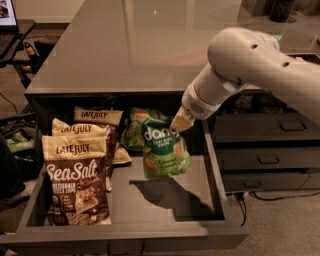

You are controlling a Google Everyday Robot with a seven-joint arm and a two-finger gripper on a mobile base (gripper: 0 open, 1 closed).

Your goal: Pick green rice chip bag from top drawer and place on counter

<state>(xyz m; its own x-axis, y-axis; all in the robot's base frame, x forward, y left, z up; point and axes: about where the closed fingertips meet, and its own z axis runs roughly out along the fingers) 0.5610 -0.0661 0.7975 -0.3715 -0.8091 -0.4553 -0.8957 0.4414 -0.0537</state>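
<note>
The green rice chip bag (164, 149), with a dark circle and white "dang" logo, hangs lifted above the floor of the open top drawer (150, 205). My gripper (180, 123) is shut on the bag's top right corner and holds it over the drawer's middle right. The bag casts a shadow on the drawer floor below it. The counter (145, 45) is the glossy grey top just behind the drawer.
A twin green bag (134, 129) lies at the drawer's back. Several cream-and-brown Late July Sea Salt bags (76, 175) stand at the drawer's left. Narrower grey drawers with recessed handles (267, 159) are at the right. A dark item (281, 10) stands on the counter's far right.
</note>
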